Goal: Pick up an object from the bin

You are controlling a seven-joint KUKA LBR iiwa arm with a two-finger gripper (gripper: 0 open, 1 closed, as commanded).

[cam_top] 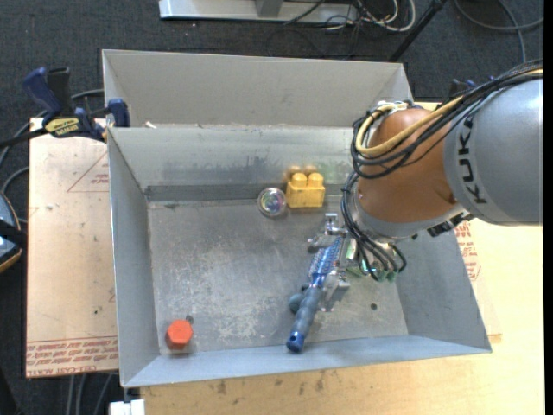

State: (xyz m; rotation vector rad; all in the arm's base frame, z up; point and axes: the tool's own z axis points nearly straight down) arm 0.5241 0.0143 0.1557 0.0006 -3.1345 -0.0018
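A small orange-red cylinder [179, 334] stands far to the left of the fingers [331, 271] and nearer the front wall of the grey bin [130, 232], close to the front left corner and well apart from everything else. Further right, a shiny silver ball [272, 201] lies to the back left of the fingers, near the bin's back wall. Just beside the ball, on its right, sits a yellow two-stud building block [305, 189], straight back from the fingers and apart from them.

A long blue rod-like thing [304, 316] lies slantwise on the bin floor. Its lower end points toward the front wall, to the front left of the fingers, and its upper end runs up under them. The fingers hang low over that upper end, at or nearly at the blue thing. Whether they are spread or closed on it cannot be told from this view. Behind them to the right, the wrist's orange cover [402, 175] and its cables fill the right side of the bin.
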